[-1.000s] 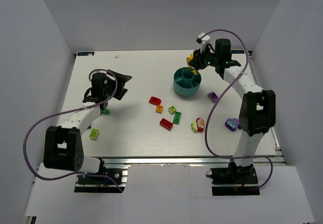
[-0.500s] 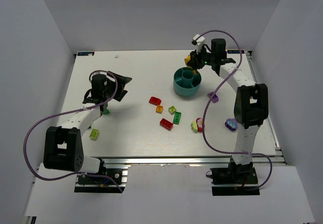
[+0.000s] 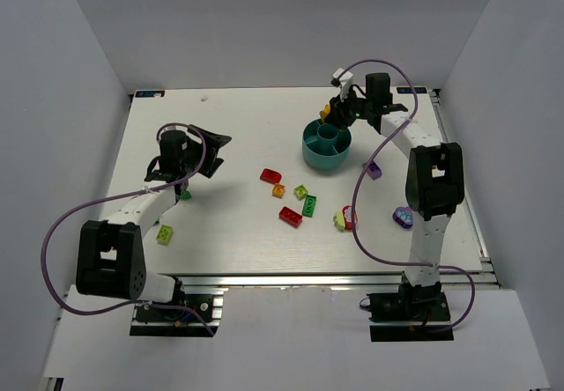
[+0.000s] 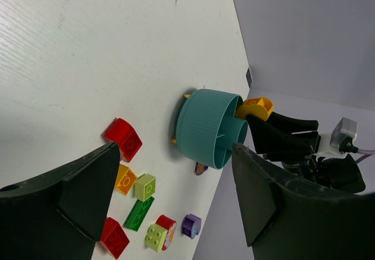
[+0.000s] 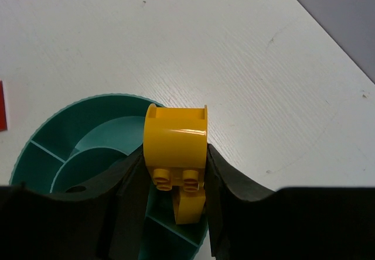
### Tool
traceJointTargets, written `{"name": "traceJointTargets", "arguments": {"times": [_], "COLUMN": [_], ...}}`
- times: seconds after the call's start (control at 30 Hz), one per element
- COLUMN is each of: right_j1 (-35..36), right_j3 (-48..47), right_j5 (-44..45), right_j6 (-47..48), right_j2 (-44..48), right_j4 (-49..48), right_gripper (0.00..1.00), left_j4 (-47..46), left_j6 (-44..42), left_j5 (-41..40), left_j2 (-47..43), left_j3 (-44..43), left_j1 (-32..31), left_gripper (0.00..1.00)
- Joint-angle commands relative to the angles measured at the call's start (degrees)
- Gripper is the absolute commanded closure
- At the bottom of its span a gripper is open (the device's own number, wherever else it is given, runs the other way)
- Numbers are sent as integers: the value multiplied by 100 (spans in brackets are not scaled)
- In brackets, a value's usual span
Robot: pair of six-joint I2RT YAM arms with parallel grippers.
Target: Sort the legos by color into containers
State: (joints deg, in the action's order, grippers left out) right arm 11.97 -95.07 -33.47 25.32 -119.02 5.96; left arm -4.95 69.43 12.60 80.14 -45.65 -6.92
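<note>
The right gripper point(image 3: 340, 109) is closed partway on a yellow brick point(image 5: 176, 137), clamping it on both sides above the far rim of the bowl point(image 3: 326, 161). The left gripper point(image 3: 210, 151) stands wide open and empty over the left of the table point(image 3: 238, 118). Other bricks point(image 3: 290, 216) lie loose on the table, nearer than the bowl.
</note>
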Motion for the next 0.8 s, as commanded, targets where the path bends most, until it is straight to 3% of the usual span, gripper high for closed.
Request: {"name": "traceJointTargets", "arguments": {"times": [0.0,0.27,0.37,0.6,0.77], "right_j1": [-28,-28,-28,-36,-45], "right_j3": [-302,-346,-381,-390,-407], "right_j5": [-160,-195,-230,-318,-353], "right_j6": [105,122,122,78,26], "right_j2": [-86,-113,-121,-130,-86], "right_j4": [107,134,169,222,230], "right_gripper": [61,32,29,34,51], "left_j4": [-59,-50,-59,-50,-41], "left_j6": [-79,-70,-70,-79,-79], "left_j5": [58,23,23,41,41], "left_j2": [-139,-218,-218,-192,-192], "left_j3": [-6,91,91,65,65], "left_j1": [-11,-11,-11,-11,-11], "left_gripper": [14,14,14,14,14]}}
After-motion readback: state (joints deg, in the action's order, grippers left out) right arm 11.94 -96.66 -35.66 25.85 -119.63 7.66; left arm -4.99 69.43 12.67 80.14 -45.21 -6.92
